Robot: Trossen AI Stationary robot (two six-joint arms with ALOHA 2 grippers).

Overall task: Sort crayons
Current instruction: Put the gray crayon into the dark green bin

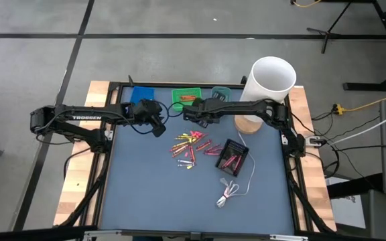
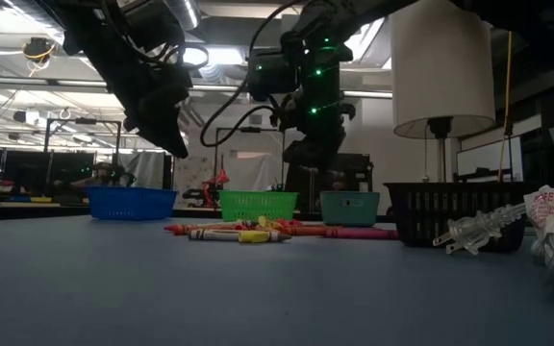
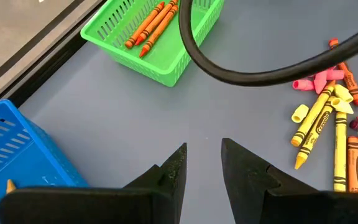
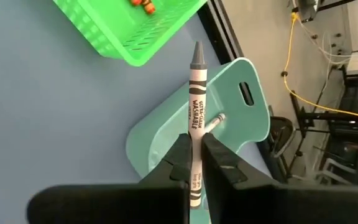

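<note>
Both arms are dark, jointed and slim. The left arm (image 1: 79, 120) carries white TROSSEN lettering. The right arm (image 1: 260, 110) has green lights glowing on its wrist housing, seen in the low view. A black cable (image 3: 260, 68) loops ahead of the left gripper's (image 3: 202, 165) two wedge-shaped black fingers.

Robotics lab, concrete floor (image 1: 179, 20), tripod stands (image 1: 340, 27), strip lights (image 2: 8, 38)
</note>
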